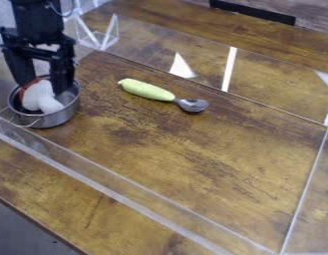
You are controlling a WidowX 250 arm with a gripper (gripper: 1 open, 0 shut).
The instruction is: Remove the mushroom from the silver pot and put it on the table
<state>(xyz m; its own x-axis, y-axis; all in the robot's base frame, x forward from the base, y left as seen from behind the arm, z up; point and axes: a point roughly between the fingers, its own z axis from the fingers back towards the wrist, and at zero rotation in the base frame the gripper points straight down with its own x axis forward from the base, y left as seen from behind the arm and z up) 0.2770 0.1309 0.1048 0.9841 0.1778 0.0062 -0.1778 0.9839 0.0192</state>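
Observation:
The silver pot (49,113) sits at the left of the table (193,159), close to the front acrylic wall. Inside it lies the mushroom (41,97), its white stem showing and a bit of reddish cap at the left. My black gripper (39,80) hangs straight over the pot, open, one finger (17,75) on the mushroom's left and the other on its right. The fingertips reach down to about the pot's rim. Whether they touch the mushroom I cannot tell.
An elongated yellow-green object (147,90) lies mid-table, with a small grey metal spoon-like piece (193,105) just to its right. Clear acrylic walls (153,204) edge the tabletop at the front, left and right.

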